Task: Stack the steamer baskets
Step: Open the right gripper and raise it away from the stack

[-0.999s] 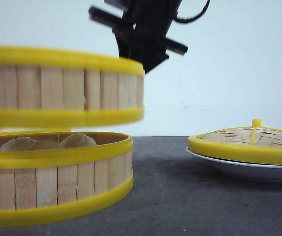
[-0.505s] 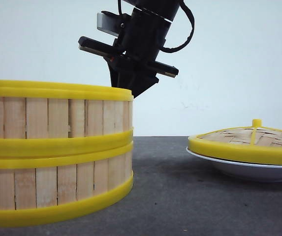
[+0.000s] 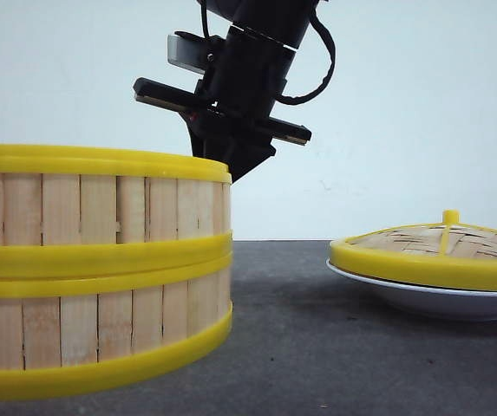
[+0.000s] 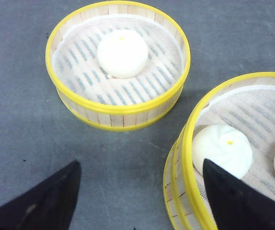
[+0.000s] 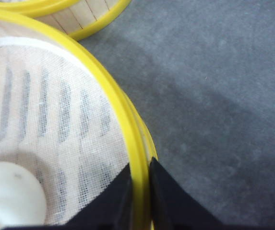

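Yellow-banded wooden slats fill the left of the front view, where the upper steamer basket [image 3: 92,208] sits on the lower steamer basket [image 3: 92,334], their rims touching, on the grey desk [image 3: 335,347]. A third steamer basket [image 4: 118,64], holding one white bun [image 4: 122,53], stands apart on the desk near the stack in the left wrist view. The left pincer [image 4: 137,191] is spread wide, gripping nothing, one finger over the upper basket's rim. The right pincer [image 5: 139,184] is closed on that rim, behind the stack. Well to the right, a woven lid [image 3: 434,247] rests on a white plate [image 3: 421,299].
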Controlling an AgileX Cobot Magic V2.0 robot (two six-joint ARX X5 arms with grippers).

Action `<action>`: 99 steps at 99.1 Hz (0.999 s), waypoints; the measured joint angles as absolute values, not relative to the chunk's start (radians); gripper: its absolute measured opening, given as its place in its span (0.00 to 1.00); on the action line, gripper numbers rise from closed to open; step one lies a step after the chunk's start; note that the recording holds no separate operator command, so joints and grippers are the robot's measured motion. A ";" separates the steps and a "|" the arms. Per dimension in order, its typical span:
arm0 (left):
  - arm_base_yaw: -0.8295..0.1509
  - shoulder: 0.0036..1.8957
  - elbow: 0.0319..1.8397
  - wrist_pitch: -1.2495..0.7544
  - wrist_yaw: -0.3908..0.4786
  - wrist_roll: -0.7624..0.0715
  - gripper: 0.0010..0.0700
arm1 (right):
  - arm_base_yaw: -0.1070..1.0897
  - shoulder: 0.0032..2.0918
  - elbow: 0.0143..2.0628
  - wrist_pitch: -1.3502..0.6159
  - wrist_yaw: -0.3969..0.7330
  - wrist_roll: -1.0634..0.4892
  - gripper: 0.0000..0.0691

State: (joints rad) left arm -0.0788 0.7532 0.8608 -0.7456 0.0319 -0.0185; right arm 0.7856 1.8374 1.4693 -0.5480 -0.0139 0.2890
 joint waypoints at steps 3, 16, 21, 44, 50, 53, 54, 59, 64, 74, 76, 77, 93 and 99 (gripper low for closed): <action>-0.079 0.753 0.861 -0.746 0.031 -0.019 0.70 | 0.786 1.837 1.469 -0.548 -0.011 0.289 0.04; -0.079 0.753 0.861 -0.746 0.032 -0.019 0.70 | 0.787 1.837 1.469 -0.548 -0.012 0.289 0.04; -0.079 0.753 0.861 -0.746 0.032 -0.019 0.70 | 0.786 1.837 1.469 -0.548 -0.016 0.289 0.04; -0.079 0.753 0.861 -0.745 0.032 -0.020 0.70 | 0.785 1.835 1.469 -0.550 -0.034 0.287 0.07; -0.079 0.754 0.861 -0.739 0.032 -0.028 0.70 | 0.786 1.829 1.469 -0.559 -0.044 0.289 0.18; -0.079 0.756 0.861 -0.730 0.032 -0.032 0.70 | 0.788 1.823 1.469 -0.567 -0.049 0.289 0.25; -0.079 0.756 0.861 -0.728 0.032 -0.034 0.70 | 0.789 1.820 1.469 -0.570 -0.050 0.289 0.27; -0.077 0.768 0.861 -0.703 0.032 -0.042 0.70 | 0.792 1.802 1.469 -0.579 -0.051 0.287 0.36; -0.071 0.790 0.863 -0.683 0.032 -0.045 0.70 | 0.792 1.776 1.469 -0.585 -0.052 0.285 0.42; -0.052 0.869 0.893 -0.658 0.032 -0.046 0.70 | 0.792 1.700 1.469 -0.615 -0.051 0.271 0.45; -0.047 0.890 0.903 -0.655 0.032 -0.046 0.70 | 0.791 1.681 1.469 -0.625 -0.049 0.265 0.45; -0.045 0.900 0.908 -0.654 0.032 -0.046 0.70 | 0.791 1.672 1.469 -0.631 -0.048 0.263 0.46; 0.008 1.071 0.998 -0.618 0.032 -0.044 0.70 | 0.776 1.509 1.469 -0.755 0.065 0.201 0.46; 0.035 1.137 1.034 -0.597 0.032 -0.044 0.70 | 0.757 1.450 1.469 -0.807 0.113 0.179 0.46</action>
State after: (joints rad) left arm 0.0349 1.1370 1.0336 -0.5972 0.0322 -0.0441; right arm 0.7570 1.4498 1.4689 -0.8070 0.1131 0.1795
